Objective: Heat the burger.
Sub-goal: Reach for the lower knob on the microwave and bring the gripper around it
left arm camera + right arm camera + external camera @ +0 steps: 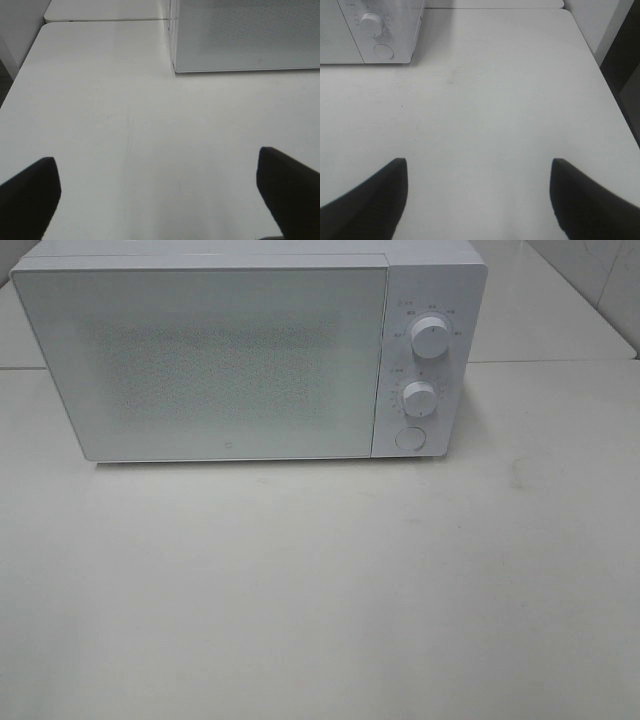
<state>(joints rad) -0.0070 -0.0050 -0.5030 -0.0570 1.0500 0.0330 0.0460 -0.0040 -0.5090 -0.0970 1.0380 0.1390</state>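
The burger is out of view in every frame. A white microwave (250, 350) stands at the back of the table with its door shut; its two knobs (430, 335) and round button (410, 438) sit on the right panel. My left gripper (160, 195) hovers open over bare table left of the microwave (245, 35), nothing between its black fingers (30, 195). My right gripper (479, 200) is open too, over bare table right of the microwave (375, 30). Neither arm shows in the high view.
The white table (320, 580) stretches in front of the microwave. Its left edge (20, 75) and right edge (605, 80) drop off to darker floor. A second table surface (560, 310) adjoins behind.
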